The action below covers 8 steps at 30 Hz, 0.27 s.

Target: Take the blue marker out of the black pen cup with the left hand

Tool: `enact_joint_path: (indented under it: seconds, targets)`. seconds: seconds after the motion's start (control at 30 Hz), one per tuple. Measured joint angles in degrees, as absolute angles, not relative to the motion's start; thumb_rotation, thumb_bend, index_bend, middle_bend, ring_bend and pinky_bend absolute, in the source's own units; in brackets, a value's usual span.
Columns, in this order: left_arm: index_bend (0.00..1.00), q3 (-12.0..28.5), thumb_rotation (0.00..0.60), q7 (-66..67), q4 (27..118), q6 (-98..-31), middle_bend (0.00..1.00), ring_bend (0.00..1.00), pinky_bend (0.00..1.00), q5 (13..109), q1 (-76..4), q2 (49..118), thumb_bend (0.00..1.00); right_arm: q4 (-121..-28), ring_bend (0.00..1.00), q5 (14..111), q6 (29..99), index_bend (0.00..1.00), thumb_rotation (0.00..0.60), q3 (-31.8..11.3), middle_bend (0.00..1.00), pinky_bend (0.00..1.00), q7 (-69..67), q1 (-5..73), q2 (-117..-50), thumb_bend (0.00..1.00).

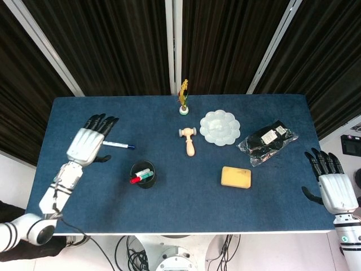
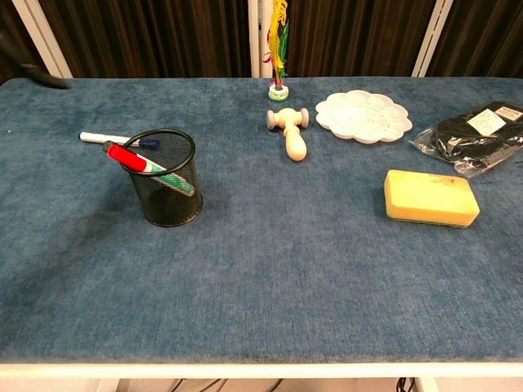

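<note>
Only from head view: left hand (image 1: pixel 86 143) spread, empty, beside blue marker (image 1: pixel 118 145) lying on blue table (image 1: pixel 169 192); right hand (image 1: pixel 334 187) spread too.

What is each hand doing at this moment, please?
Left hand: open, holding nothing; the blue marker lies on the table beside it.
Right hand: open, empty.

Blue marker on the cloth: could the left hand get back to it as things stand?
Probably yes. The blue marker lies flat on the table just beside the open left hand, apart from the black pen cup, with nothing between hand and marker.
</note>
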<state>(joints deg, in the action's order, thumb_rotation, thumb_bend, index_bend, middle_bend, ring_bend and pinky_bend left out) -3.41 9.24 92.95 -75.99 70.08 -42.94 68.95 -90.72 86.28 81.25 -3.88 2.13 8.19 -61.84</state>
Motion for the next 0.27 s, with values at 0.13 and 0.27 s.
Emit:
enact_joint_path:
  seconds: [0.13,0.27]
  targets:
    - [0.0,-6.2,0.6,5.0,91.7,-85.2,0.05,0.0,0.05,75.3,-32.5,67.0,0.13,-87.8,0.0,86.1,82.1,0.0,0.6,-3.6,0.0,0.0,1.6,7.5,-64.2,0.18]
    - [0.0,-8.7,0.6,4.3,87.5,-91.0,0.03,0.0,0.02,77.3,-24.3,66.2,0.17,-86.7,0.0,83.9,83.3,0.0,0.6,-4.1,0.0,0.0,2.7,6.5,-65.9,0.18]
